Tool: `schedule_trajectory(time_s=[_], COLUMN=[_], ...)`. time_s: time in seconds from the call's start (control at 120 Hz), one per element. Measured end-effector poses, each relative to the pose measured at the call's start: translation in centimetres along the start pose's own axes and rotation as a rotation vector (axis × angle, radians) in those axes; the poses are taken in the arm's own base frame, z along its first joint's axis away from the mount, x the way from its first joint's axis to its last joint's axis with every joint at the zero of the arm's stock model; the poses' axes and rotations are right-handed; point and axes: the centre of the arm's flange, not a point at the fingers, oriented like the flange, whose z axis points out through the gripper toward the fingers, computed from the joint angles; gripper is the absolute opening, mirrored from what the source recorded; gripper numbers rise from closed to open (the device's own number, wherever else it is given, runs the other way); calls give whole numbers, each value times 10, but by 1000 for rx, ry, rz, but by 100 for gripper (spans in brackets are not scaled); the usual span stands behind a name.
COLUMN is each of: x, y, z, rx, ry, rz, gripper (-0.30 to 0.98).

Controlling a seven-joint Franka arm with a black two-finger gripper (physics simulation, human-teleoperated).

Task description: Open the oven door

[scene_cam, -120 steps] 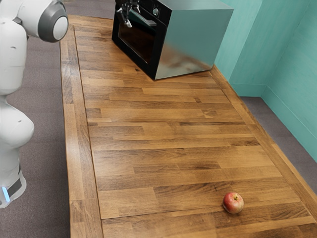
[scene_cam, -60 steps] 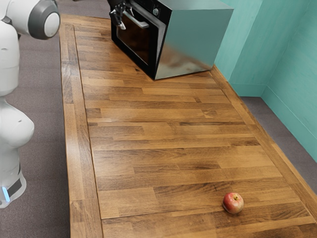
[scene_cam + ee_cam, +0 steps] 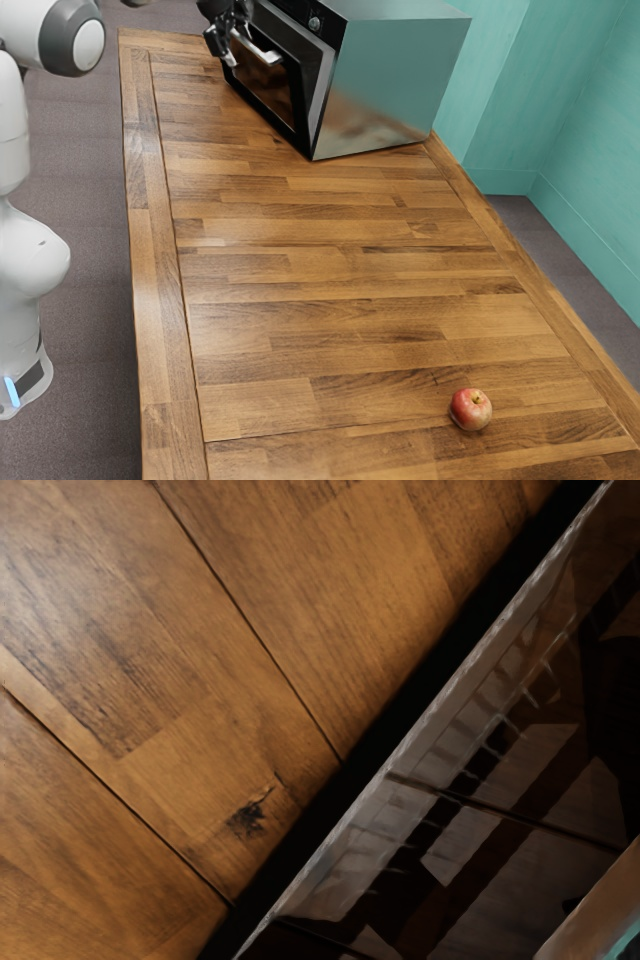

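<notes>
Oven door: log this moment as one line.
oven door: partly open, top tilted outward | gripper: at the handle's end | apple: on the table | task: door not fully open

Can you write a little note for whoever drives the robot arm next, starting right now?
Gripper: at one end of the oven door's handle; can't tell whether it grips.
Oven: on the table. Apple: far from the oven, not needed.
Done: door partly open, its top tilted out.
Left: probably ease it farther out and down.
</notes>
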Motion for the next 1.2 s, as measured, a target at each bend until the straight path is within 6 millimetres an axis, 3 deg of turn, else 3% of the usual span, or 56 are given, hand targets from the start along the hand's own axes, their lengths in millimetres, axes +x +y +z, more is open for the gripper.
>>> schedule_trajectory(time_s=[0.317, 0.408, 0.458, 0.567, 0.6, 0.625, 0.65, 0.683, 0.725, 0.767, 0.808, 0.842, 0.875, 0.908, 0.95, 1.008, 1.092, 1.2], x=[32, 49, 72, 165, 181, 180, 161, 110, 8, -100, -215, -294, -353, -392, -425, -441, -444, -431], y=[-23, -39, -56, -117, -134, -140, -135, -118, -95, -92, -110, -136, -170, -202, -234, -261, -287, -300], z=[-14, -21, -37, -100, -116, -124, -126, -124, -119, -115, -115, -113, -107, -102, -100, -96, -80, -58], rx=[8, 15, 8, -52, -66, -73, -71, -63, -47, -28, -4, 29, 81, 139, 205, 280, 373, 450], ry=[10, 11, 14, 33, 33, 30, 23, 12, -8, -50, -92, -124, -145, -148, -125, -66, 24, 130], rz=[-62, -96, -140, -325, -359, -357, -317, -214, -14, 181, 383, 518, 617, 675, 720, 722, 683, 588], gripper=[69, 69, 69, 69, 69, 69, 68, 68, 68, 68, 68, 68, 68, 68, 69, 69, 69, 69])
